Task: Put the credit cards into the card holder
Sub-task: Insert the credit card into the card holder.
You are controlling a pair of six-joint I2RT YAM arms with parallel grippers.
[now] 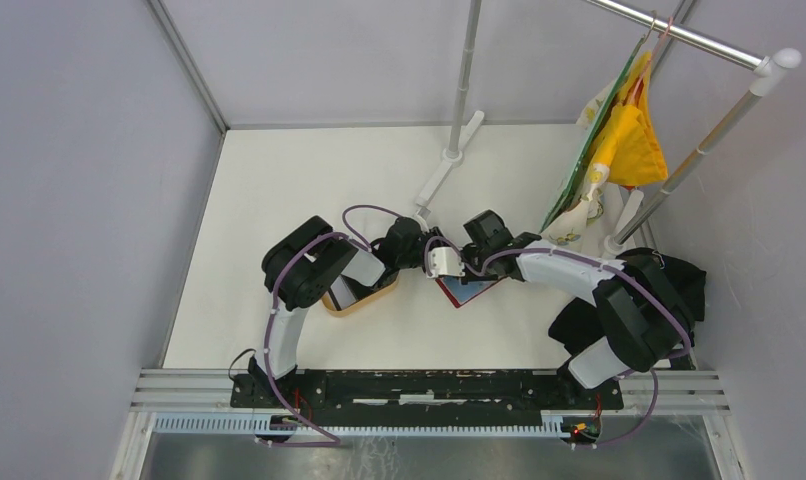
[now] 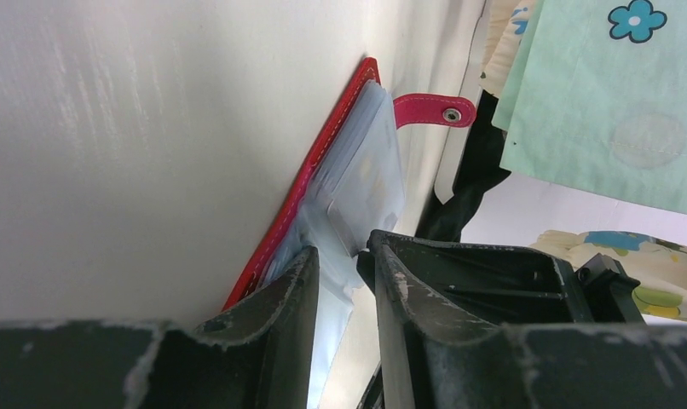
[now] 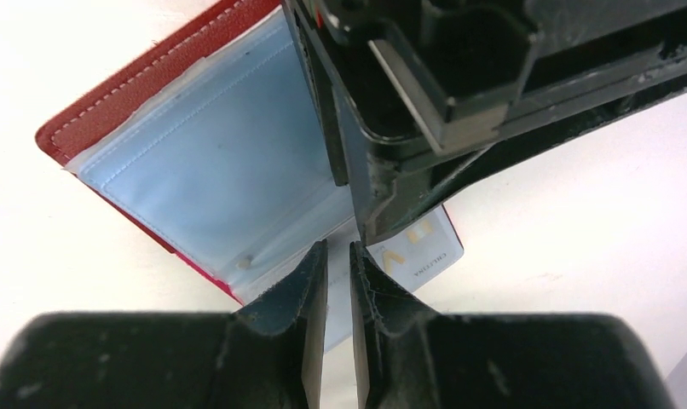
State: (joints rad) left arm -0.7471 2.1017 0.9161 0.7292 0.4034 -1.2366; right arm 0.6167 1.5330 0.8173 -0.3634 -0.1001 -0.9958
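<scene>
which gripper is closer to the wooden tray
Left. The left gripper is just right of the tray, at the holder's left edge. The right gripper is farther right, over the holder.

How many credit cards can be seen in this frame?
At least 3: a pale card partly inside the red card holder, a pale grey card and a dark card in the wooden tray. More may lie hidden in the tray.

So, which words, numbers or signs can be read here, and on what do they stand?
Pale card: a gold mark like "V"; one small printed line, too blurred to read.
Card holder: no text.
Hanging cloth: flowers only, no words.
</scene>
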